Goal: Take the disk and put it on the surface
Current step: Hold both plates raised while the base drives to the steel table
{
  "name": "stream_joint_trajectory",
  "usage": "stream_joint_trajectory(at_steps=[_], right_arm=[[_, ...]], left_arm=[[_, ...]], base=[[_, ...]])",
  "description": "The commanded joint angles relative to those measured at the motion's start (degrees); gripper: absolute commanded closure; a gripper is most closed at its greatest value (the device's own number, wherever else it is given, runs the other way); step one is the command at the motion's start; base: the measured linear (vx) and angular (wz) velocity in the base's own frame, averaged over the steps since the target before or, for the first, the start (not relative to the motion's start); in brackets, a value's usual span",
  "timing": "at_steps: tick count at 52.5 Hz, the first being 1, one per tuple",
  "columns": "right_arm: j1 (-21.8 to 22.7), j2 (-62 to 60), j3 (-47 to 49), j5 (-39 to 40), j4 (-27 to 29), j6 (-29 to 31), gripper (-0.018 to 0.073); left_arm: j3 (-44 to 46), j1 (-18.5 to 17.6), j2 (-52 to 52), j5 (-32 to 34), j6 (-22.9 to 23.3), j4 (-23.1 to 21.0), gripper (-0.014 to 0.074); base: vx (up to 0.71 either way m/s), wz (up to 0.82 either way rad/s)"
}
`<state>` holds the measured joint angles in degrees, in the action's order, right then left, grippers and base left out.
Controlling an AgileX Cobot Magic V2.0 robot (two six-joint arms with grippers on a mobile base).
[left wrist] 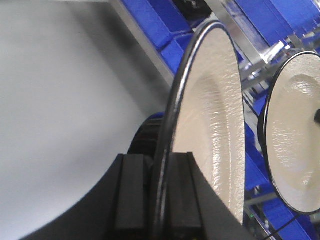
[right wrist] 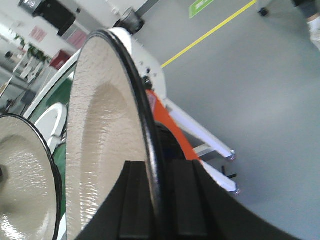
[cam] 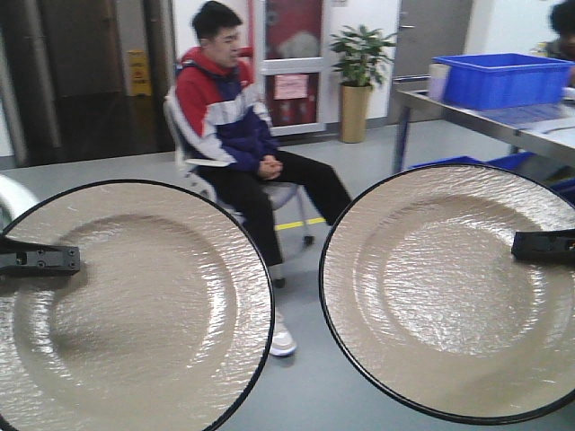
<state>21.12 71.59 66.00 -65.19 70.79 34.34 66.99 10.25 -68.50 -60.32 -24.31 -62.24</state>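
Two beige, textured disks with black rims are held up on edge, facing the front camera. The left disk (cam: 135, 314) is clamped at its left rim by my left gripper (cam: 74, 260). In the left wrist view that gripper (left wrist: 160, 167) is shut on the disk's rim (left wrist: 210, 115), with the other disk (left wrist: 295, 135) beyond. The right disk (cam: 449, 296) is clamped at its right rim by my right gripper (cam: 518, 245). In the right wrist view that gripper (right wrist: 157, 175) is shut on the disk's rim (right wrist: 100, 135). The dark taped surface is out of view.
A man (cam: 225, 117) sits on a chair straight ahead between the disks. At the right stands a metal table with a blue bin (cam: 499, 79); a potted plant (cam: 359, 81) is behind. Blue crates (left wrist: 165, 25) and a green belt (right wrist: 59, 92) lie below the arms.
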Motion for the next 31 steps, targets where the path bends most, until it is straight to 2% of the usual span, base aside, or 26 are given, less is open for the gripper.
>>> stream_joint_trajectory(at_steps=[1, 17, 31], right_arm=[[0.2, -1.5, 1.8, 0.7, 7.4, -0.4, 0.0568], [0.2, -1.5, 1.8, 0.4, 7.4, -0.4, 0.0568], [0.2, -1.5, 1.8, 0.2, 7.4, -0.4, 0.0568]], left_arm=[[2.0, 0.0, 1.5, 1.9, 1.0, -7.3, 0.0598], [2.0, 0.0, 1.4, 1.9, 1.0, -7.3, 0.0598], [2.0, 0.0, 1.4, 1.9, 1.0, -7.3, 0.0598]], base=[[0.11, -0.50], [0.16, -0.43], [0.24, -0.22]])
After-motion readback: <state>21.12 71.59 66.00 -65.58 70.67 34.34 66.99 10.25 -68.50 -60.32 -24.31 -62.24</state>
